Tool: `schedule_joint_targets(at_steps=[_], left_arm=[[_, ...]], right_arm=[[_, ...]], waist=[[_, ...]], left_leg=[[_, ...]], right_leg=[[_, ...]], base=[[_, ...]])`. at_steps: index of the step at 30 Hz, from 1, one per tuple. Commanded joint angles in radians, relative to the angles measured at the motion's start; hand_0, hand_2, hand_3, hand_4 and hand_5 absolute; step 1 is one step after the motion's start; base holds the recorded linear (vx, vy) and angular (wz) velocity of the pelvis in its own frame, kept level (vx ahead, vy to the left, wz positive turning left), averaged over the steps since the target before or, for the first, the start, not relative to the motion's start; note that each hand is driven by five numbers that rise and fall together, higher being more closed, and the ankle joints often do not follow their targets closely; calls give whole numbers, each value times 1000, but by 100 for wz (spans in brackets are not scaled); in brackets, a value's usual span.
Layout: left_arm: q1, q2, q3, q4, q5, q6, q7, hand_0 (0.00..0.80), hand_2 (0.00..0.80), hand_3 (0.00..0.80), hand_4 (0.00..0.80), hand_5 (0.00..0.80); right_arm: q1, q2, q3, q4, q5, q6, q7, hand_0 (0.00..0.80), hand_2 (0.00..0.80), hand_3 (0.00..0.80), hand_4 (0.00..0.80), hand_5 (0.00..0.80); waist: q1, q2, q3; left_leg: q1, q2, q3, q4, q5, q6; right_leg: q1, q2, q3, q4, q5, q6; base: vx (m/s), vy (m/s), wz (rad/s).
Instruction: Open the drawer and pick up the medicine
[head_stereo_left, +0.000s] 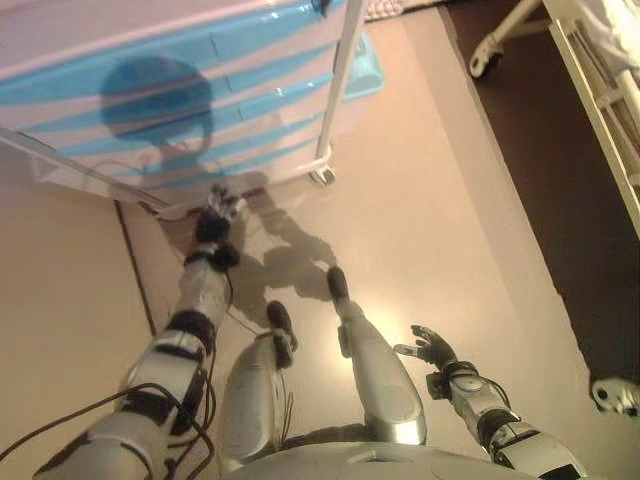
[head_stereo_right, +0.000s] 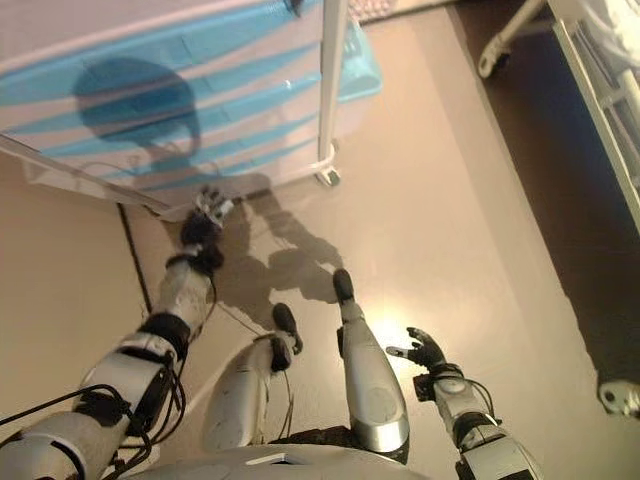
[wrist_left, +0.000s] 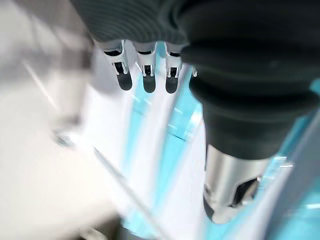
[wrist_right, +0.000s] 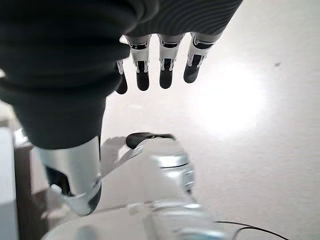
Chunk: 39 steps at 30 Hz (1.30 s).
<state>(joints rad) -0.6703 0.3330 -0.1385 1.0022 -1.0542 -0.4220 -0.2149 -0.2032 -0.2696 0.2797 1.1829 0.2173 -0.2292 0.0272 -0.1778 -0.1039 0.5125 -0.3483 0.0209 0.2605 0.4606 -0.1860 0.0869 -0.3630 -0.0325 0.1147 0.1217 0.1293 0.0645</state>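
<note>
A drawer unit (head_stereo_left: 190, 90) with white fronts and light-blue bands stands on the floor ahead. All its drawers look closed. No medicine shows in any view. My left hand (head_stereo_left: 222, 208) is stretched out low toward the unit's bottom edge, fingers relaxed and open, holding nothing. In the left wrist view its fingers (wrist_left: 145, 75) point at the blue and white drawer fronts (wrist_left: 165, 150), with a gap between them. My right hand (head_stereo_left: 432, 348) hangs open beside me over bare floor, far from the unit.
A white upright post on a caster (head_stereo_left: 322, 176) stands just in front of the unit's right end. A white bed frame (head_stereo_left: 600, 80) runs along the right over a dark floor strip. Its white caster stands at the lower right.
</note>
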Motion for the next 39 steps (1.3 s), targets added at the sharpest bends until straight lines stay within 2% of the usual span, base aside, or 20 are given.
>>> schedule_joint_targets(at_steps=[1,9,18,23,24,25,26,27,32,33,34,39], left_arm=[[-46,56,37,-77,-168,-83,-143,0,0,0,0,0],[-230,147,61,-91,-455,-72,-353,0,0,0,0,0],[-322,194,90,-153,-662,-54,-535,0,0,0,0,0],[-348,202,94,-196,-783,-18,-696,0,0,0,0,0],[-352,202,94,-219,-817,-7,-735,125,125,125,125,125],[-353,202,94,-232,-839,1,-765,489,489,489,489,489],[-355,200,93,-254,-856,2,-784,693,693,693,693,693],[-357,199,90,-278,-879,3,-801,800,800,800,800,800],[-357,183,71,-365,-893,9,-849,800,800,800,800,800],[-354,179,70,-379,-891,10,-853,800,800,800,800,800],[-352,177,68,-386,-888,10,-854,800,800,800,800,800],[-282,127,67,-506,-831,28,-849,800,800,800,800,800]], right_arm=[[40,-24,45,-28,47,-33,-3,0,0,0,0,0],[61,-35,62,-16,61,-59,16,0,0,0,0,0],[74,-33,86,-22,56,-73,27,0,0,0,0,0],[76,-29,92,-22,56,-65,29,0,0,0,0,0],[77,-28,94,-23,55,-65,28,0,0,0,0,0],[78,-27,95,-22,55,-65,28,0,0,0,0,0],[79,-26,97,-20,57,-65,28,0,0,0,0,0],[80,-26,98,-20,57,-64,30,0,0,0,0,0],[78,-20,108,-34,50,-47,25,0,0,0,0,0],[78,-21,109,-36,48,-46,24,0,0,0,0,0],[78,-20,110,-37,50,-45,22,0,0,0,0,0],[72,-11,99,-55,73,-21,6,0,0,0,0,0]], waist=[[2,-6,-23],[-21,-36,-17],[-26,-39,-17],[-21,-39,-20],[-19,-40,-21],[-17,-41,-22],[-15,-42,-23],[-12,-43,-24],[3,-47,-26],[3,-55,-22],[4,-56,-23],[52,-45,-29]], left_leg=[[-8,-33,-34,-26,-79,16],[-43,-21,-29,25,-110,12],[-35,-21,-28,26,-121,12],[-28,-23,-28,17,-120,12],[-27,-24,-29,15,-120,13],[-25,-24,-30,13,-120,13],[-22,-24,-31,8,-118,13],[-18,-26,-34,1,-116,13],[1,-30,-44,-27,-104,13],[-8,-31,-32,-31,-73,13],[-6,-32,-33,-35,-70,13],[15,-45,-76,-78,-41,5]], right_leg=[[-37,1,-7,134,-115,17],[-65,10,-7,142,-111,11],[-63,16,-9,150,-118,6],[-56,20,-10,149,-123,4],[-53,20,-12,147,-123,3],[-51,21,-13,147,-123,3],[-47,22,-14,145,-123,4],[-43,23,-14,141,-123,4],[-20,25,-27,132,-128,1],[-24,20,-31,128,-106,-5],[-23,20,-32,128,-107,-6],[11,20,-78,155,-151,-28]], base=[[-26,-40,-13],[10,-12,-9],[0,0,0],[0,0,0],[13,-35,-1],[14,-45,-1],[16,-48,0],[17,-58,0],[-20,-69,0],[-111,-90,4],[-118,-119,7],[-37,-82,6]])
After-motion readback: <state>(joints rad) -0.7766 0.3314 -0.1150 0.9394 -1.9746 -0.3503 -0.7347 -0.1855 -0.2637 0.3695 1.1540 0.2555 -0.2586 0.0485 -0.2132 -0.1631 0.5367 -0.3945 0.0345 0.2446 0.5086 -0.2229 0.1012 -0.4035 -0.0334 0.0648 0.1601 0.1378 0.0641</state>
